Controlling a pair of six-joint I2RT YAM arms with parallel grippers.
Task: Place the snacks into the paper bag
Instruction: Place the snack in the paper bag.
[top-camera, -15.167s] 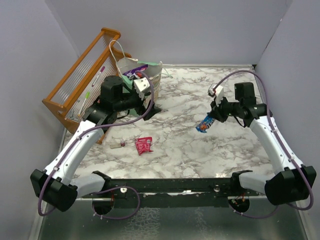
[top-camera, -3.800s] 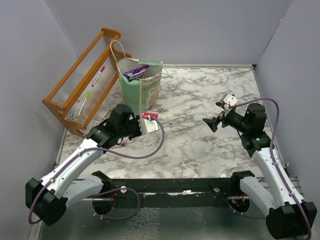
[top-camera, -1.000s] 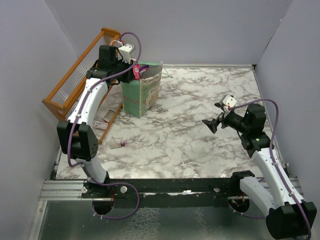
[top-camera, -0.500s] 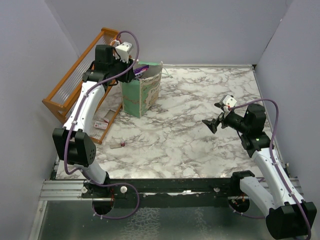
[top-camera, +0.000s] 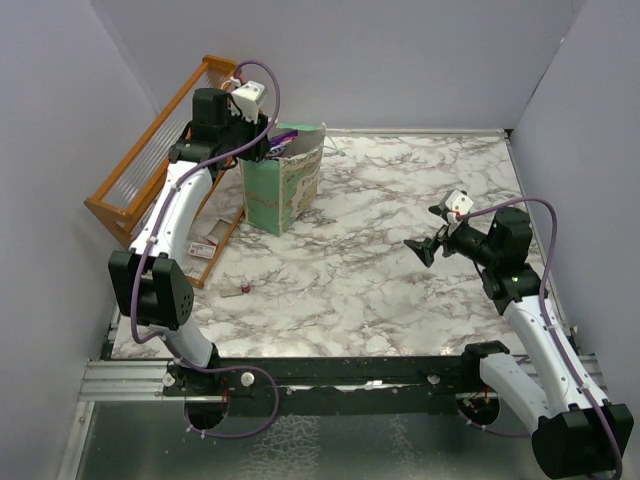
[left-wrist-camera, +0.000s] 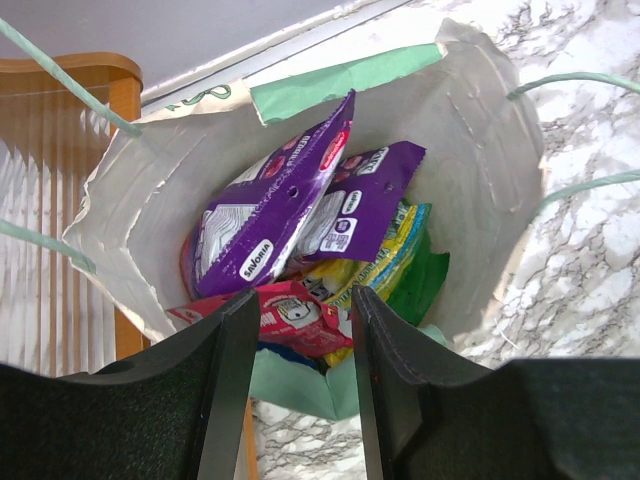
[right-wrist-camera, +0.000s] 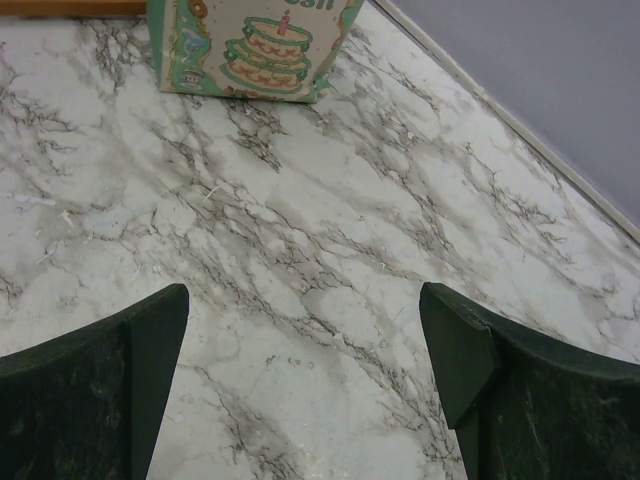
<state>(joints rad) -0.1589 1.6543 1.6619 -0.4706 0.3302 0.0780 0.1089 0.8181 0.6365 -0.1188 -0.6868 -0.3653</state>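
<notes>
**Paper bag** (top-camera: 283, 188): upright with its mouth open, at the far left of the marble table (top-camera: 400, 200), just beside the wooden rack (top-camera: 150, 170).

**Contents, seen from the left wrist:**
- large purple packet (left-wrist-camera: 262, 222), leaning on top
- smaller purple packet (left-wrist-camera: 362, 205), touching the large one's right edge
- yellow-green packet (left-wrist-camera: 385, 268) and green packet (left-wrist-camera: 422, 285), under the purple pair toward the bag's right wall
- red packet (left-wrist-camera: 312, 322), against the bag's near wall, lying over something blue that is too hidden to name

**Left claw** (left-wrist-camera: 302, 300): directly over the bag's mouth, jaws apart, nothing clamped. The red packet shows in the gap and appears to rest inside the bag, though the view there is tight.

**Right claw** (right-wrist-camera: 303, 300): well to the right of the bag, over the table, jaws wide apart and empty.

**Outside the bag:** no packet in view. A small red-capped tube (top-camera: 243, 289) lies in front of the bag and is not a snack.

**Progress:** loading is judged finished or nearly so, since every snack in view is in the bag. The lower layers are hidden, so no full count is possible. What probably remains is lifting the left claw clear of the bag.
</notes>
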